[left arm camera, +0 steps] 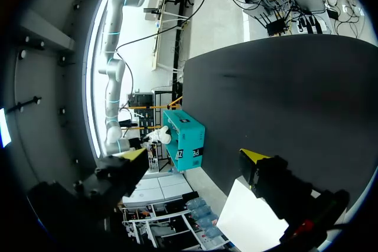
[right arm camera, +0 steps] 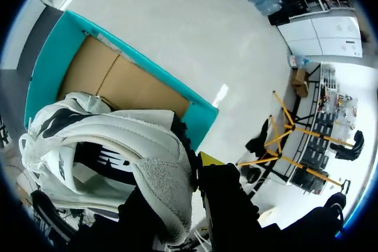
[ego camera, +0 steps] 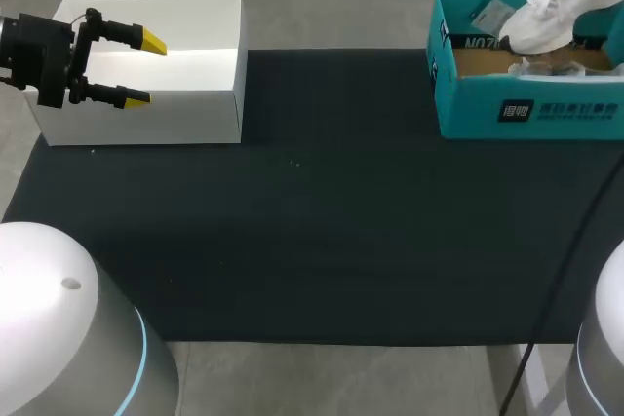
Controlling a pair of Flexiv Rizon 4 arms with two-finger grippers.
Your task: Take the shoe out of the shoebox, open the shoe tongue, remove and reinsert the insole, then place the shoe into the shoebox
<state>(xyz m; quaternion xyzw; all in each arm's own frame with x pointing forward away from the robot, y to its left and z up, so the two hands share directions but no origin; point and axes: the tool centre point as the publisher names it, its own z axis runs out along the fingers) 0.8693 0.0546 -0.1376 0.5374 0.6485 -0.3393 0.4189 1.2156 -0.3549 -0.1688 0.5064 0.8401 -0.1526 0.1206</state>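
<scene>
The shoe [ego camera: 546, 12] hangs toe-down over the teal shoebox [ego camera: 526, 104], which sits at the far right corner of the worktop [ego camera: 322, 221]. The toe is below the box's rim.

The main risk I see is the grip. The right end effector [right arm camera: 177, 187] is clamped on the heel collar alone, so the hanging weight could twist the shoe or pull it free. The low toe could also catch the box wall on the way out and drag the shoebox toward the worktop's edge.

The right end effector's fingers pinch the heel from both sides, one yellow tip showing beside it. The left end effector [ego camera: 146, 70] hovers over the white box [ego camera: 195, 85] at the far left corner, fingers spread wide, holding and touching nothing.
</scene>
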